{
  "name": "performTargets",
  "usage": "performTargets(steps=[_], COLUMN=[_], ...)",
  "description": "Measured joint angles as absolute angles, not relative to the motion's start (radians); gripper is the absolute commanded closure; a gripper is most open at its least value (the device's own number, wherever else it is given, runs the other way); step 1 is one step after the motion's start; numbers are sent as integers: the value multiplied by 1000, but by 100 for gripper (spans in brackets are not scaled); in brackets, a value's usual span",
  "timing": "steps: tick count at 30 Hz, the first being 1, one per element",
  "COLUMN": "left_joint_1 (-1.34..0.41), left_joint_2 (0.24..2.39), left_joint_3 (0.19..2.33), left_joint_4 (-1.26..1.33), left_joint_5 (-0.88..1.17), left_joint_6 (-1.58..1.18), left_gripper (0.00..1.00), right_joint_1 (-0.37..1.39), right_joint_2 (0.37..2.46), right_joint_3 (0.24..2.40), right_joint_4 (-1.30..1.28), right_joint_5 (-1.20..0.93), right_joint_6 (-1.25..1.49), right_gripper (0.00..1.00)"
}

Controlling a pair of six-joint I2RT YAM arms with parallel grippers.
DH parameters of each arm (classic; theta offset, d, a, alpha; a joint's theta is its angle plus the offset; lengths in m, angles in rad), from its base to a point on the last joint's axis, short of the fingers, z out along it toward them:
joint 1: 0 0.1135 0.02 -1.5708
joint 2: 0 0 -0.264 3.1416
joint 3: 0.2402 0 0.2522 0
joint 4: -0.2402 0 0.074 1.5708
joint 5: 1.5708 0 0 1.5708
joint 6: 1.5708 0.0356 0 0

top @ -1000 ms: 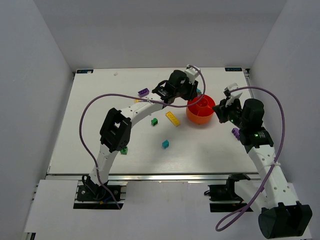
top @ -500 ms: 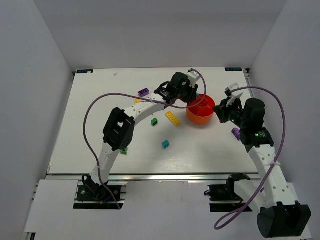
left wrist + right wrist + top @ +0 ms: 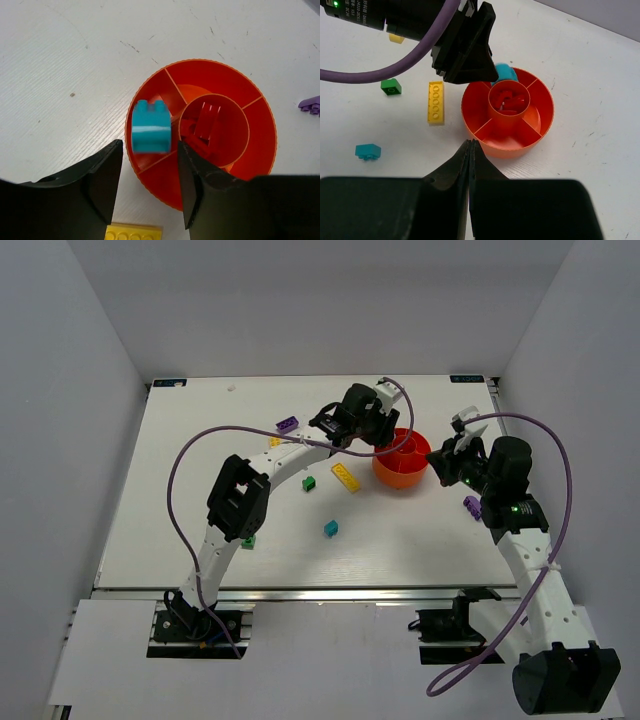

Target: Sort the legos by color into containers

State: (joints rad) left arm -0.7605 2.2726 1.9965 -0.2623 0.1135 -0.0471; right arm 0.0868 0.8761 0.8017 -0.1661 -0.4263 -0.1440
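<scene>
Orange-red bowl [image 3: 400,476] right of centre on the white table [image 3: 190,470], divided into a round middle cup and outer compartments around it. In the middle cup, red bricks [image 3: 202,125] heaped together. Over the bowl's left outer compartment, in the left wrist view, a teal brick [image 3: 151,132], studs up, smeared with blur, possibly dropping rather than resting, though hard to say. Set between the fingers of the left gripper [image 3: 147,155] with a gap on either side; jaws apart, touching nothing. Seen from the right wrist, the same teal patch just inside the bowl's far rim, half hidden by the left arm's black fingers.

Just left of the bowl, flat on the table, a long yellow brick [image 3: 346,477]; further left, a green brick [image 3: 310,483]. Nearer the arm bases, well apart from the bowl, a second teal piece [image 3: 330,528] and another green brick [image 3: 247,540] beside the left arm. Toward the far side, a purple brick [image 3: 287,424] and a small yellow brick [image 3: 274,441]. Right of the bowl, by the right arm, one more purple piece [image 3: 471,505].

Right gripper [image 3: 470,147] above the table on the bowl's near-right side, fingers pressed together, holding nothing.
</scene>
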Motion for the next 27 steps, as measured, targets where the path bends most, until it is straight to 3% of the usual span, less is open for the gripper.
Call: performTargets(steps=[7,10,11,12,13,15,16,17,18,21,22,23,25,27], left_joint_1=[-760,-760,-760,-760,-760,-760,-760,-760,-759,-754,-754,-754,-754,-752], left_joint_2=[2273,2273,2273,2272,2270,2257,2242,2217,2179,1980,1900,1803,1627,1446], left_joint_3=[2014,2025,2026,2026,2026,2022,2014,1992,1959,1770,1696,1615,1483,1338], left_joint_4=[-270,-266,-263,-260,-261,-262,-264,-258,-255,-250,-245,-250,-247,-240], left_joint_5=[116,116,116,115,115,111,110,110,110,110,110,111,108,93], left_joint_6=[-48,-49,-51,-53,-62,-64,-69,-68,-70,-81,-83,-84,-93,-101], left_gripper=[41,47,51,65,75,95,97,97,96,75,51,41,27,23], right_joint_1=[80,74,72,71,69,65,64,61,60,59,59,59,59,59], right_joint_2=[878,878,878,878,878,878,879,881,883,890,895,901,913,926], right_joint_3=[802,802,801,800,797,789,786,784,781,773,772,772,771,770], right_joint_4=[-167,-167,-167,-166,-166,-172,-181,-186,-190,-215,-229,-241,-260,-281], right_joint_5=[-436,-445,-451,-459,-469,-511,-530,-558,-587,-659,-681,-699,-727,-747], right_joint_6=[-144,-146,-149,-156,-162,-195,-210,-231,-258,-329,-356,-381,-423,-462], right_gripper=[100,97,92,85,68,48,34,29,25,18,18,18,18,19])
